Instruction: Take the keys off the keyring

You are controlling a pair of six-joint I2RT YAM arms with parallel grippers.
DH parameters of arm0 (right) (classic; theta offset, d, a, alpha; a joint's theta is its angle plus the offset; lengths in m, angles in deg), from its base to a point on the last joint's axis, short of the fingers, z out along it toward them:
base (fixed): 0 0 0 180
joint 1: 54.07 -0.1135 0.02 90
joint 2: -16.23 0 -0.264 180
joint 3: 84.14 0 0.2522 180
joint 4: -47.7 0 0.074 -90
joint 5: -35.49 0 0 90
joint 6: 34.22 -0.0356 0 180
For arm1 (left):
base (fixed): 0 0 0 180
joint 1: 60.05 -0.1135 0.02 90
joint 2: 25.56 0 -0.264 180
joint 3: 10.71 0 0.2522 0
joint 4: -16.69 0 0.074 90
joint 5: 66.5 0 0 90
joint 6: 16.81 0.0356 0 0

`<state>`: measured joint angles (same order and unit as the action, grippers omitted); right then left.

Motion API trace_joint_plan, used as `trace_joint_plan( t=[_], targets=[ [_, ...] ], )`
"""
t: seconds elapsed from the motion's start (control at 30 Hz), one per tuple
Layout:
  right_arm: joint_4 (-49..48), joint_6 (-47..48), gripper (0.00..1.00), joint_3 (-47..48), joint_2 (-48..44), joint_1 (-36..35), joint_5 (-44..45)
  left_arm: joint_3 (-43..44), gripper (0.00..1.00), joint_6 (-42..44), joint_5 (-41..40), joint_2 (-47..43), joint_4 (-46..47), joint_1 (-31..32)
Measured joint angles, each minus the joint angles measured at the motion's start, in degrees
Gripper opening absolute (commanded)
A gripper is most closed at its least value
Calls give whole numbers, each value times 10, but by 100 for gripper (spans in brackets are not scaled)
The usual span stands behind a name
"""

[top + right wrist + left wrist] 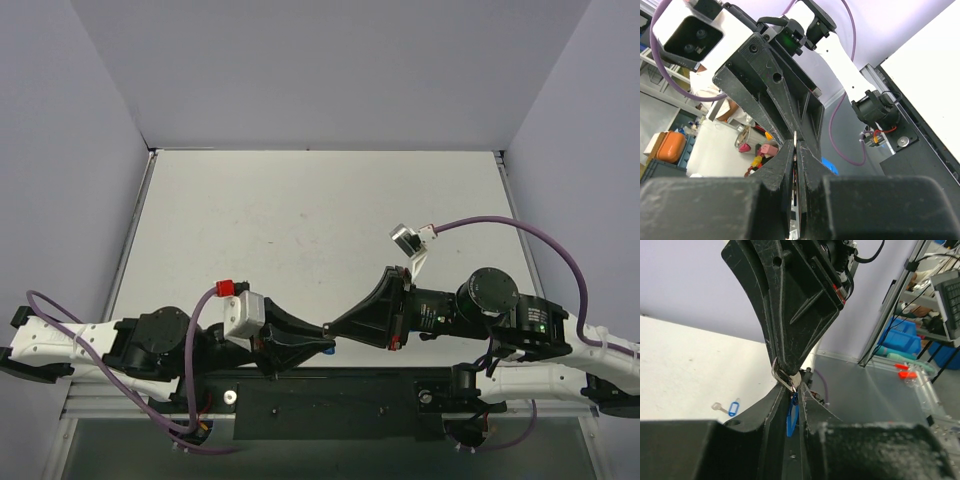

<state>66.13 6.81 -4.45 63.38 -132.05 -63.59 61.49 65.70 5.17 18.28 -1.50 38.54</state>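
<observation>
Both grippers meet tip to tip above the table's near edge. My left gripper (318, 340) is shut on the keyring's blue tag (791, 416), which hangs edge-on between its fingers. The thin metal ring (784, 377) sits just above the left fingertips (774, 396). My right gripper (335, 326) comes down onto the ring in the left wrist view (789, 369) and is shut on a key. Only the key's thin silvery edge (796, 142) shows between the right fingers (781, 165). The rest of the key is hidden by the jaws.
A second blue tag (733, 407) with a small key (717, 407) lies on the white table (320, 220) under the right gripper. The black base rail (330, 395) runs along the near edge. Grey walls enclose the table on three sides.
</observation>
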Motion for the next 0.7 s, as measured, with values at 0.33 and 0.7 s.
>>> trace_joint_plan(
  t=[0.33,0.7],
  targets=[
    [9,37,0,18,13,-2,-28,1,17,-113,-9,-3,-5,0],
    [3,85,0,33,27,-31,-41,1,13,-201,4,-10,-5,8]
  ],
)
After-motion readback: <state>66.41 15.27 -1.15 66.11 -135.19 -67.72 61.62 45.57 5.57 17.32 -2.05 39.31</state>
